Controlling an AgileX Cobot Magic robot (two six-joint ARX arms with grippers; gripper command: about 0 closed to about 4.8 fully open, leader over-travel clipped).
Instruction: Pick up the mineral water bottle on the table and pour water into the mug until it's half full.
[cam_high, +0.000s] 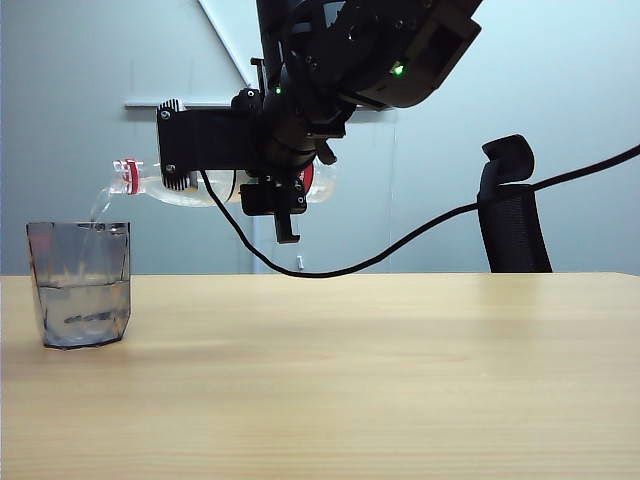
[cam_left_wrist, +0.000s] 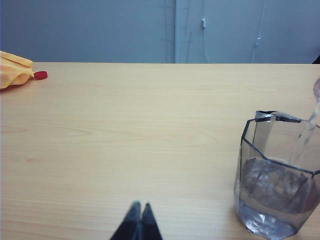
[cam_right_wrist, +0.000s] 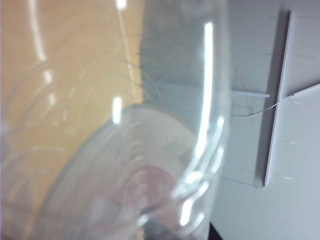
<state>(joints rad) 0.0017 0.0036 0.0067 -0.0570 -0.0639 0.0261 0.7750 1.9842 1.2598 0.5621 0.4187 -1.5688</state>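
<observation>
The mineral water bottle (cam_high: 180, 186) lies almost level in the air, its red-ringed neck (cam_high: 131, 176) pointing left over the mug (cam_high: 78, 285). My right gripper (cam_high: 280, 200) holds the bottle's middle, over the label. A thin stream of water (cam_high: 100, 206) falls from the mouth into the mug, which stands on the table (cam_high: 350, 370) at the left with water (cam_high: 80, 312) in its lower part. The bottle's clear wall (cam_right_wrist: 125, 150) fills the right wrist view and hides the fingers. My left gripper (cam_left_wrist: 140, 207) is shut and empty above the table, to one side of the mug (cam_left_wrist: 277, 185).
An orange cloth (cam_left_wrist: 12, 70) and a small red cap (cam_left_wrist: 40, 75) lie at the table's far edge in the left wrist view. A black cable (cam_high: 400, 245) hangs from the right arm above the table. A black chair (cam_high: 512, 210) stands at the back right.
</observation>
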